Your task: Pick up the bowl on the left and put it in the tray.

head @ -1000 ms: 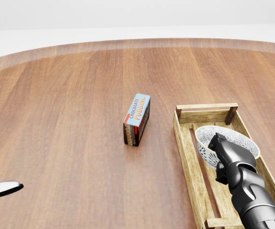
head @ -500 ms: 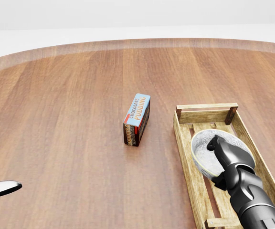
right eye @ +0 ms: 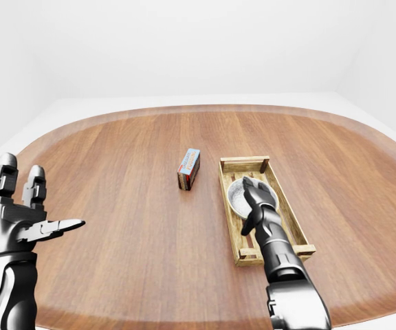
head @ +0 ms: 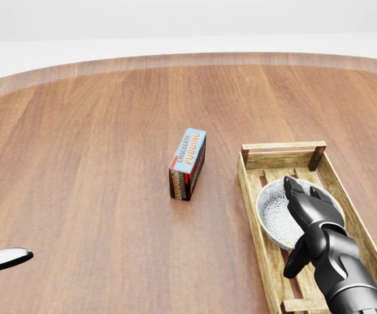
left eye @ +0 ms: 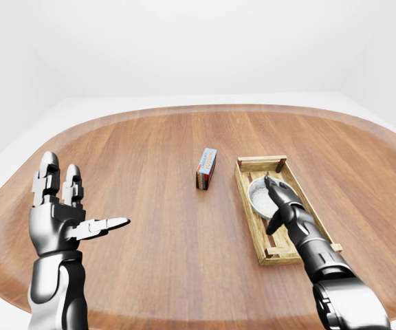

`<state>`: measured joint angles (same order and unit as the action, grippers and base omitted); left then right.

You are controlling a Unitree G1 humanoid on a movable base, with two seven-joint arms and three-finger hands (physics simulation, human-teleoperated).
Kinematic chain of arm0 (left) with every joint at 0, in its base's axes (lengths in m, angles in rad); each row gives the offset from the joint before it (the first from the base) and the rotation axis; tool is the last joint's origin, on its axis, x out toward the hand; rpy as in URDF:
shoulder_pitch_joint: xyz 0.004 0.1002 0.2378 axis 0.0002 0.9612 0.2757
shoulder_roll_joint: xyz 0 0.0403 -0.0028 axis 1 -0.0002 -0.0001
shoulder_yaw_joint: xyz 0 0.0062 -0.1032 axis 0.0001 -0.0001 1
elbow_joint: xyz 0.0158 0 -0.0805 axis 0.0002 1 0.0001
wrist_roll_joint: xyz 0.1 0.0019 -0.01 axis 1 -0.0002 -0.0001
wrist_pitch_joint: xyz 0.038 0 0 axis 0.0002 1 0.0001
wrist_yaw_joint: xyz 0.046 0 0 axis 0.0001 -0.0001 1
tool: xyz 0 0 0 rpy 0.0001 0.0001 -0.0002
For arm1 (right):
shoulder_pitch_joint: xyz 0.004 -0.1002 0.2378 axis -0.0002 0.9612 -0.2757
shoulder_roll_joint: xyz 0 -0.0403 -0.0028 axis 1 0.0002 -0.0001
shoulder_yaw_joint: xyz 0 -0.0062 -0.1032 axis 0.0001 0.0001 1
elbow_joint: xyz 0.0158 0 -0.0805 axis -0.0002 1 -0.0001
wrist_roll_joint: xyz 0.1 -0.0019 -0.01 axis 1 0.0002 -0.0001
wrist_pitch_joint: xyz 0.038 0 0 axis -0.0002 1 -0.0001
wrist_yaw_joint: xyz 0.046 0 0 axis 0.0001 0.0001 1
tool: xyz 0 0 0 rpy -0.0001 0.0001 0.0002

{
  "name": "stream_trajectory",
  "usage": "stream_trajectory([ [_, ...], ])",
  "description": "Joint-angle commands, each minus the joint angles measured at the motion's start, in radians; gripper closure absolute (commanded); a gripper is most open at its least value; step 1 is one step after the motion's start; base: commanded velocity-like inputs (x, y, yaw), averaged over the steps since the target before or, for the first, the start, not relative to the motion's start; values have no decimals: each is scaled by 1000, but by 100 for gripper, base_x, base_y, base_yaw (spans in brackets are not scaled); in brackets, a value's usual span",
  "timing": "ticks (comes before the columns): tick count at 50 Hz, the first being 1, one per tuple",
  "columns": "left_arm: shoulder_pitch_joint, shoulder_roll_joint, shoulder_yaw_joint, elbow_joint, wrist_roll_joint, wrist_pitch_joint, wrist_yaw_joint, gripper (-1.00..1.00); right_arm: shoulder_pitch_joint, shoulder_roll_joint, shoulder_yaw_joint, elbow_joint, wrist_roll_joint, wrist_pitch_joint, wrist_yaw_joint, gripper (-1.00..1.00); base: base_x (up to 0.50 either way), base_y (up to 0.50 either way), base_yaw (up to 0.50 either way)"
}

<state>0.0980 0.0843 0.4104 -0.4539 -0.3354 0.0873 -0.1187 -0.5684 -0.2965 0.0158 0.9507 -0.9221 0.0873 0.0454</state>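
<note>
Oval glossy wood worktop (head: 77,163). Rough slatted tray (head: 283,157) at 4 o'clock, head view. On it the right robot hand (head: 314,221): fingers over bowl (head: 273,219) rim, thumb splayed off, reads as released. The left robot hand (left eye: 60,214) is open, idle. Speckled round bowl sits flat in tray. Placing looks done; next, lift hand straight clear. Cardboard box (head: 188,163) at centre.

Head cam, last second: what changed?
The bowl in the right hand turned from tilted, patterned side showing, to mouth up. It also dropped lower in the view, inside the tray. The thumb now hangs past the rim, so it's unclear whether the grip still holds. Pudding box, tray and left hand stayed put.
</note>
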Motion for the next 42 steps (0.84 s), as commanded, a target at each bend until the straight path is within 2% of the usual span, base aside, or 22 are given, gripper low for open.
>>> stream_trajectory([
  [1, -4, -15, -36, 48, 41, 0, 6, -100, 97, 7, -16, -327, -67, 0, 213, -100, 0, 0, 0],
  [4, -7, -14, -37, 51, 42, 0, 6, -100, 128, 5, -21, -490, -153, 0, 324, -100, 0, 0, 0],
  [5, -10, -14, -38, 53, 42, 0, 9, -100, 136, 3, -18, -591, -191, 0, 419, -100, 0, 0, 0],
  [11, -5, -16, -42, 17, 41, 0, 15, -100, 108, 17, -55, -753, -309, 0, 573, -100, 0, 0, 0],
  [16, -9, -15, -40, 41, 41, 0, 8, -100, 82, 30, -76, -815, -376, 0, 651, -100, 0, 0, 0],
  [28, -13, -12, -43, 69, 41, 0, 3, -100, 32, 77, -85, -1064, -507, 0, 653, -100, 0, 0, 0],
  [42, -3, -14, -48, 17, 47, 0, 10, -100, 23, 140, -92, -1376, -647, 0, 653, -100, 0, 0, 0],
])
